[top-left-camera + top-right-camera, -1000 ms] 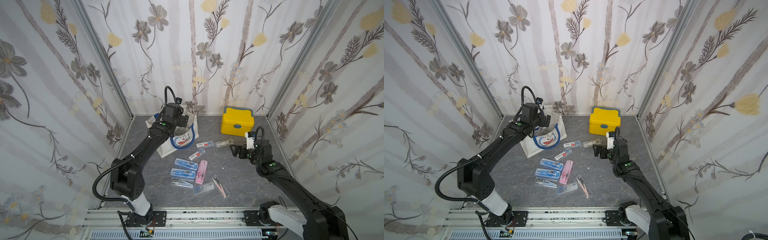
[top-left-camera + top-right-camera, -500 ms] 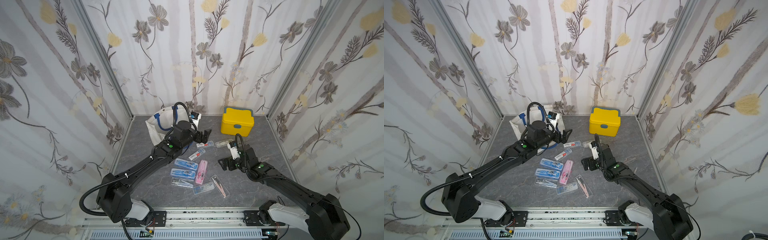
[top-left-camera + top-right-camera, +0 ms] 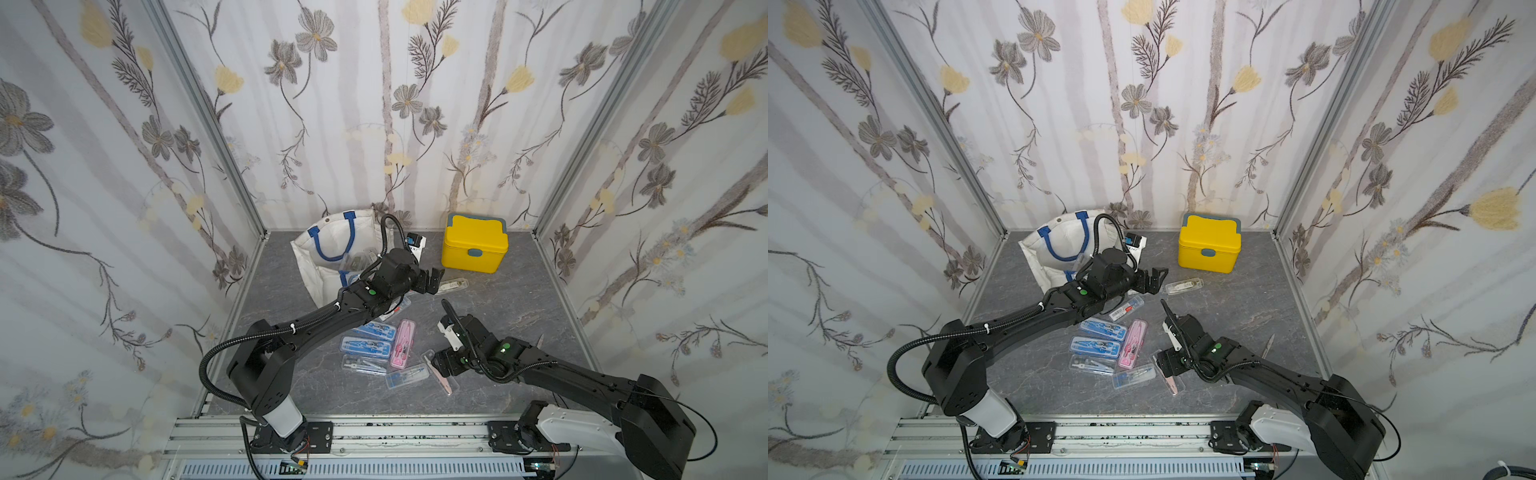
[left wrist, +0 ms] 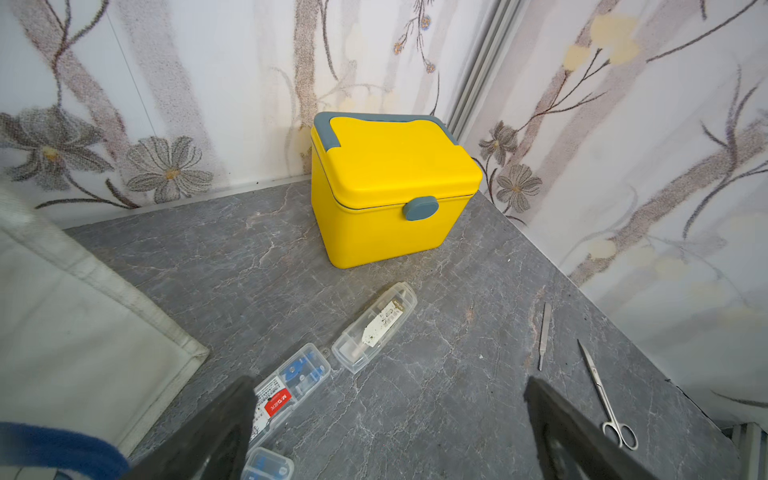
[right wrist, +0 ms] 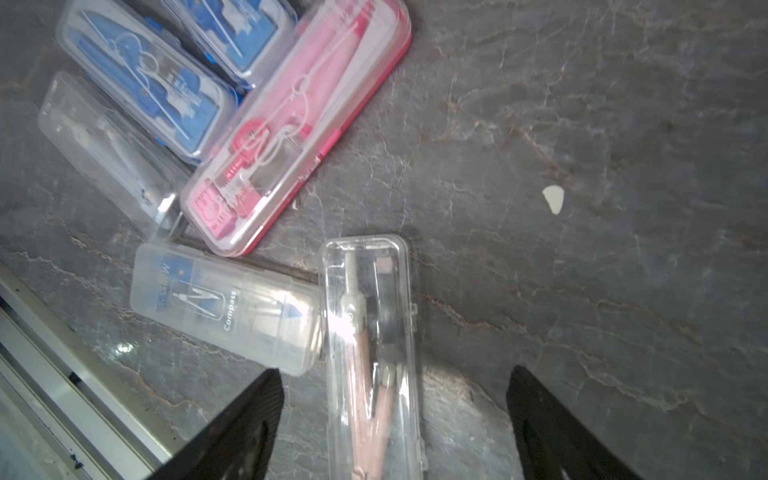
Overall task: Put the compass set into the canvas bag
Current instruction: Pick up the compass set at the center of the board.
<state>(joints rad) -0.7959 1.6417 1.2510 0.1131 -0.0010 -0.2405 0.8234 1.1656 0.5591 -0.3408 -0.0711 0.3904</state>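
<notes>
Swinging down from the yellow box (image 3: 473,249), the right gripper (image 5: 392,374) now sits over a clear compass set (image 5: 370,316) on the floor — jaws spread, not pinching yet. The left gripper (image 4: 389,380) has left the bag (image 3: 328,241), spread and empty. Something clear may lie in the bag — hard to tell.

I saw a white, blue-handled bag (image 3: 316,270), a yellow box (image 3: 473,249) with grey-blue trim, and a grey table (image 3: 507,303) veined like marble. The walls (image 3: 374,104) were white with grey and yellow flowers. I noted a pink case (image 3: 402,343), blue cases (image 3: 365,345) and a clear case (image 5: 370,332). Both arms (image 3: 324,320) were black.
</notes>
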